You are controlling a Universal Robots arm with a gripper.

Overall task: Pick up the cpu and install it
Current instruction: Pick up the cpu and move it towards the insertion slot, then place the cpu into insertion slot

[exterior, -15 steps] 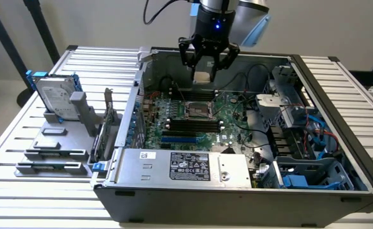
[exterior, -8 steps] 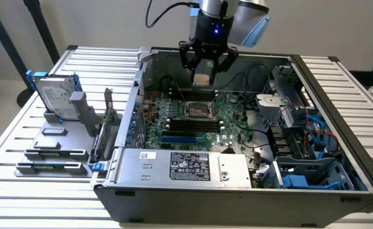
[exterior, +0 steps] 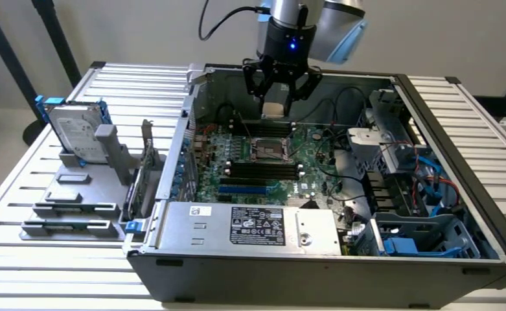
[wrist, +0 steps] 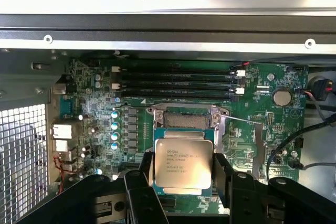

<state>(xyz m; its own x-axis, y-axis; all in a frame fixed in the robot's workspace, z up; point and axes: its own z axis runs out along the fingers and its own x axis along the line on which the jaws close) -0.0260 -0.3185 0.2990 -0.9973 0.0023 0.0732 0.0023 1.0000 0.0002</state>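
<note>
The cpu (wrist: 183, 164), a flat silver square with printed text, sits between the black fingers (wrist: 145, 174) of my gripper (wrist: 184, 174), which is shut on its two side edges. In the exterior view the gripper (exterior: 278, 103) hangs inside the open computer case (exterior: 322, 269), holding the cpu (exterior: 273, 109) above the far part of the green motherboard (exterior: 313, 178). The empty CPU socket (exterior: 270, 150) lies below and a little nearer than the chip. In the wrist view the socket (wrist: 184, 115) with its metal frame shows just beyond the held chip.
Black memory slots (wrist: 178, 80) run beside the socket. A power supply (exterior: 253, 225) fills the case's near side, with a drive cage and cables (exterior: 408, 168) at the exterior view's right. A hard drive with blue rails (exterior: 73, 129) and grey holder blocks (exterior: 71, 210) stand outside at the left.
</note>
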